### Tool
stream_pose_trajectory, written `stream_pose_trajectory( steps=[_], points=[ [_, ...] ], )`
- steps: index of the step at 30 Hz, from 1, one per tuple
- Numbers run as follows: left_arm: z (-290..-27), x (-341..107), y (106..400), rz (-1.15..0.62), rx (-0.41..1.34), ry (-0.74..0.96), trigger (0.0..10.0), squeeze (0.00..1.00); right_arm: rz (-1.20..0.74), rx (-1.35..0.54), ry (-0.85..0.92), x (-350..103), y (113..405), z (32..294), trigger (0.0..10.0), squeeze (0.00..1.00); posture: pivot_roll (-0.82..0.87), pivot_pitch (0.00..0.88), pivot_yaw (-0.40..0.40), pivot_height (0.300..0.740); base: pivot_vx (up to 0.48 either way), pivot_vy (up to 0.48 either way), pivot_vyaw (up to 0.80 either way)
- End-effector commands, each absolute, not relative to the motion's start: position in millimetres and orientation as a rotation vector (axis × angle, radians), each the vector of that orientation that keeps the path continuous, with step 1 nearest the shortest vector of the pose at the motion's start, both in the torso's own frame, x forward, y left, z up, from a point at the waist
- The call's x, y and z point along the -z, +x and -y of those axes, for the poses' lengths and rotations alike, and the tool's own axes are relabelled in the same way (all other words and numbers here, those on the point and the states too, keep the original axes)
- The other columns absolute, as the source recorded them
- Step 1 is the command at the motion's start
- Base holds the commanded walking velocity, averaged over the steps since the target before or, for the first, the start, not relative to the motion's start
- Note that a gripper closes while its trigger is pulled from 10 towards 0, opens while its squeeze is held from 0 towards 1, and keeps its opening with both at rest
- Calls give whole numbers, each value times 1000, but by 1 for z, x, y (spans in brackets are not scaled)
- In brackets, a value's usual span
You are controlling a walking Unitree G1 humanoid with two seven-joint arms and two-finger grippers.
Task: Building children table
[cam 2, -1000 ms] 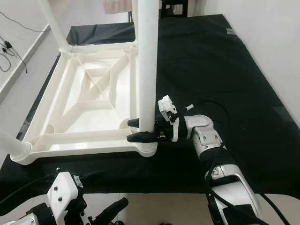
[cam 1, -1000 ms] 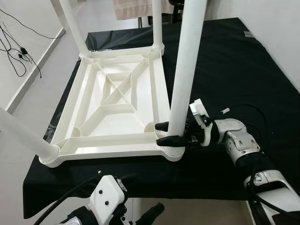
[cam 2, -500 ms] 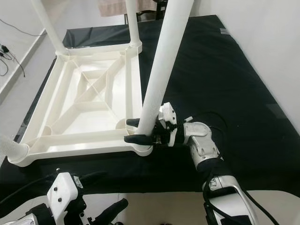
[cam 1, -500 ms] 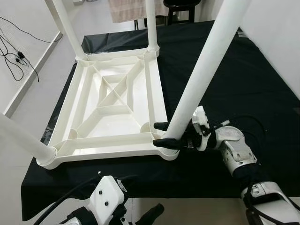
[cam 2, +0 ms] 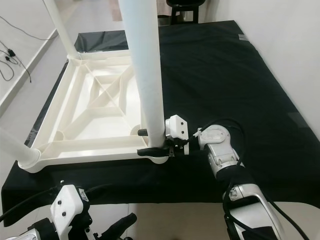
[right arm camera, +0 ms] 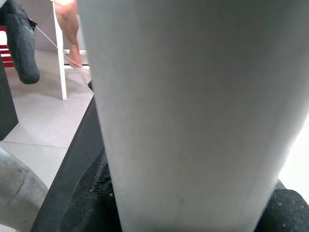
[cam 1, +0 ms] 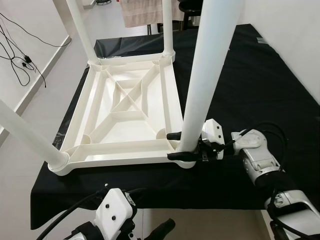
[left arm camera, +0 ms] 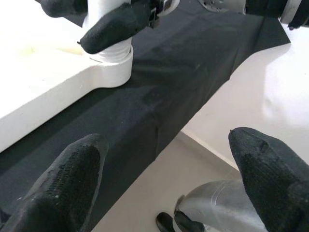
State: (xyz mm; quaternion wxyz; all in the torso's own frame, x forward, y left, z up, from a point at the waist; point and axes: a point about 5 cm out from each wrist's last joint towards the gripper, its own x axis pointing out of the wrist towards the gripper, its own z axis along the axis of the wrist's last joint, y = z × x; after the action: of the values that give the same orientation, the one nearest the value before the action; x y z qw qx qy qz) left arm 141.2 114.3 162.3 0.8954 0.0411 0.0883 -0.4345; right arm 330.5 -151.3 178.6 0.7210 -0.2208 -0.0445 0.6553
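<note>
Left hand (left arm camera: 164,169): just above counter height, in front of the near edge, fingers spread, grasping nothing.
Counter (cam 1: 260,75): black-covered, carrying the upturned white tabletop (cam 1: 125,107).
Right hand (cam 1: 176,146): clamped around the base of the near-right leg (cam 1: 205,85), right at its corner socket (cam 1: 184,161).
Change: this leg leaned half a second ago; it now stands near upright, probably seating in the socket.
Other legs: near-left (cam 1: 27,137) and far-left (cam 1: 82,30) already socketed.
</note>
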Motion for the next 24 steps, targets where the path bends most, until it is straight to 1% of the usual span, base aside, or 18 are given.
stream_pose_trajectory(
  steps=[1, 2, 3, 6, 7, 9, 16, 23, 24],
  points=[
    [-116, -162, 139, -201, 908, 92, 10000, 0, -215, -1469, -432, -129, 319, 165, 10000, 0, 118, 240, 64, 740, 0, 0, 0],
    [-116, -162, 139, -201, 908, 92, 10000, 0, -215, -1469, -432, -129, 319, 165, 10000, 0, 118, 240, 64, 740, 0, 0, 0],
    [-116, -163, 139, -201, 908, 91, 10000, 0, -216, -1456, -356, -133, 323, 163, 10000, 0, 117, 242, 62, 740, 0, 0, 0],
    [-116, -163, 139, -200, 908, 90, 10000, 0, -236, -1401, -216, -136, 329, 161, 10000, 0, 116, 244, 62, 740, 0, 0, 0],
    [-116, -163, 139, -200, 908, 90, 10000, 0, -236, -1401, -216, -136, 329, 161, 10000, 0, 116, 244, 62, 740, 0, 0, 0],
    [-116, -163, 139, -200, 908, 89, 10000, 0, -240, -1389, -162, -135, 330, 160, 10000, 0, 115, 245, 61, 740, 0, 0, 0],
    [-115, -163, 139, -200, 908, 89, 10000, 0, -218, -1364, -122, -127, 328, 157, 10000, 0, 119, 247, 62, 740, 0, 0, 0],
    [-115, -163, 138, -201, 909, 87, 10000, 0, -206, -1322, -128, -127, 329, 156, 10000, 0, 116, 247, 61, 740, 0, 0, 0],
    [-115, -163, 138, -201, 910, 86, 10000, 0, -204, -1303, -150, -127, 330, 156, 10000, 0, 115, 248, 61, 740, 0, 0, 0]
  ],
)
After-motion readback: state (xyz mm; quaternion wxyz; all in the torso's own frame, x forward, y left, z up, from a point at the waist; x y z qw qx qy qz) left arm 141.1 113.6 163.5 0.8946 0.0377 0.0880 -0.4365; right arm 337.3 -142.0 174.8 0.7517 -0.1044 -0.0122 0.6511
